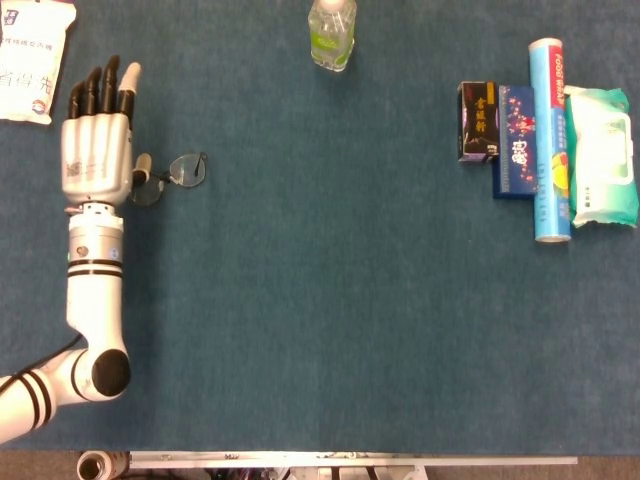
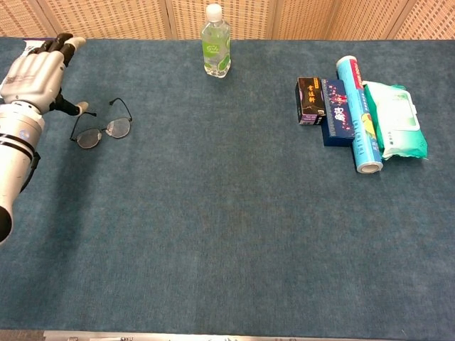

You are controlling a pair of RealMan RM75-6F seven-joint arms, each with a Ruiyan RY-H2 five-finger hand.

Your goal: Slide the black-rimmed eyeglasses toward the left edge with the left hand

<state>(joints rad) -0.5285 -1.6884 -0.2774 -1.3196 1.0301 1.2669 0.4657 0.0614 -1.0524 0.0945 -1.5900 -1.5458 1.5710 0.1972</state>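
The black-rimmed eyeglasses lie on the blue cloth at the left, lenses toward the front and temples pointing back. My left hand hovers flat over their left side, fingers straight and together, thumb tip out toward the left lens. In the head view the hand covers the left temple and part of the left lens. Whether the thumb touches the frame is unclear. It holds nothing. My right hand is in neither view.
A white packet lies at the far left corner. A clear bottle stands at the back centre. Black box, blue box, food-wrap roll and wipes pack sit together at the right.
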